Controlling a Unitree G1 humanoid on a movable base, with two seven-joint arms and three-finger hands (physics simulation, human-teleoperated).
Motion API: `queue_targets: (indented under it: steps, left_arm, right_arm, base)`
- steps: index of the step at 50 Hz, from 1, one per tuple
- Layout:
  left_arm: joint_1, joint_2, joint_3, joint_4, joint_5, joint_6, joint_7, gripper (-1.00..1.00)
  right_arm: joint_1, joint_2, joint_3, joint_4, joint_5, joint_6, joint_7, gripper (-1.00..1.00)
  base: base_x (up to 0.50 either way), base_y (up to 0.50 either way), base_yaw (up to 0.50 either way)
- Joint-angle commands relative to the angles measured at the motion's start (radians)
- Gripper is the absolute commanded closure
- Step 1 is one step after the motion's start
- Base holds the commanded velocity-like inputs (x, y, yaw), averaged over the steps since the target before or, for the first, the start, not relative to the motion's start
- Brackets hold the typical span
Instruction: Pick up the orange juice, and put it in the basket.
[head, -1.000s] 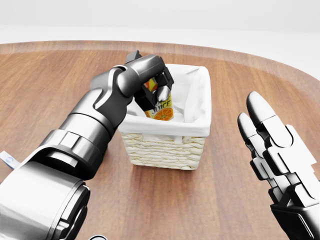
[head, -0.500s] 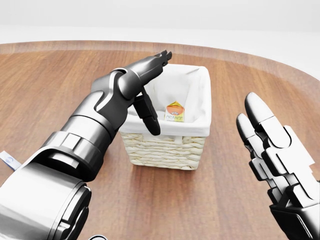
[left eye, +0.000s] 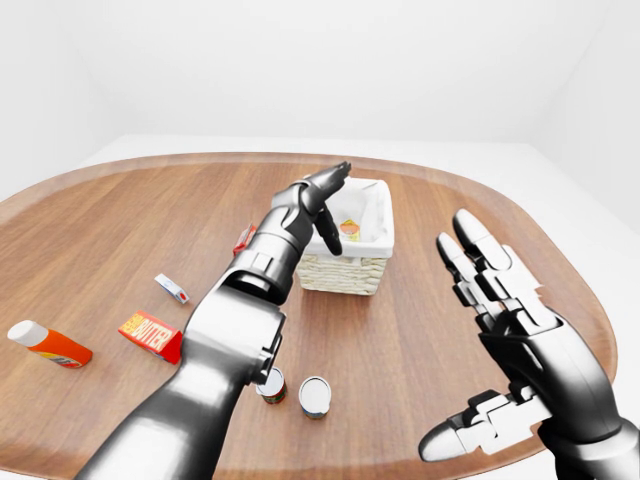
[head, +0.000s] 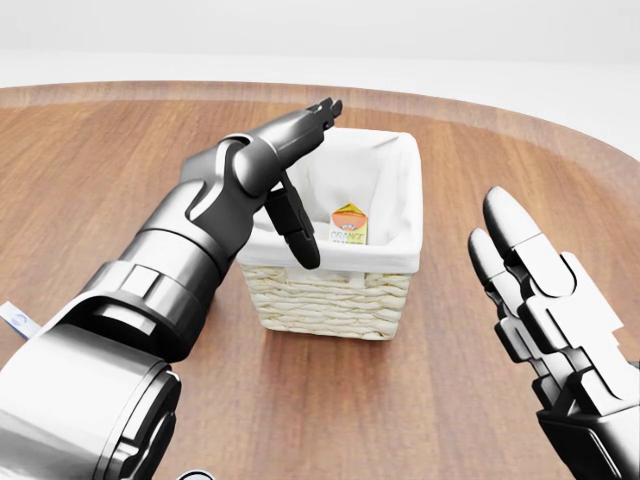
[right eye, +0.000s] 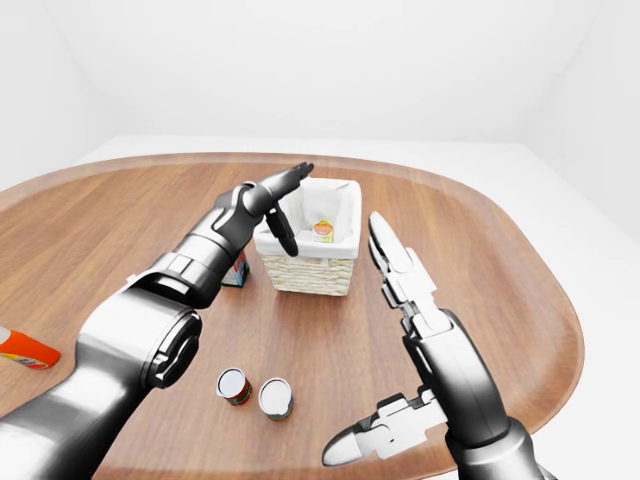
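Wicker basket (head: 330, 295) already holds the orange juice carton (head: 349, 224), upright inside — left hand (head: 295, 175) fingers spread above its rim; pulling back carelessly could tip it.

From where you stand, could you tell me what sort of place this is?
Probably a simulated tabletop test scene, not a real room: a rounded wooden table in bare white surroundings, set with a wicker basket, two cans and a butter box.

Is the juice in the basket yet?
In: the juice stands inside the basket, and the open left hand no longer holds it.
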Motion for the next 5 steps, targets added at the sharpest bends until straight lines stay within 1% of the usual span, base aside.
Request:
queue_targets:
  steps: [1,4,5]
  left_arm:
    - [-0.008,0.003,0.0,-0.01,-0.003,0.0,-0.005,-1.0]
    - [-0.016,0.002,0.011,-0.042,-0.028,0.0,-0.014,-1.0]
    - [-0.017,0.004,0.014,-0.08,-0.039,0.0,-0.016,-1.0]
  right_arm:
    - [0.009,-0.003,-0.002,0.0,-0.004,0.0,0.0,-1.0]
    - [0.019,-0.002,-0.008,0.0,-0.006,0.0,0.0,-1.0]
    - [0.032,-0.003,-0.016,0.0,-0.007,0.0,0.0,-1.0]
  base:
    - [0.0,0.0,0.0]
    - [0.0,0.0,0.0]
    - [0.0,0.0,0.0]
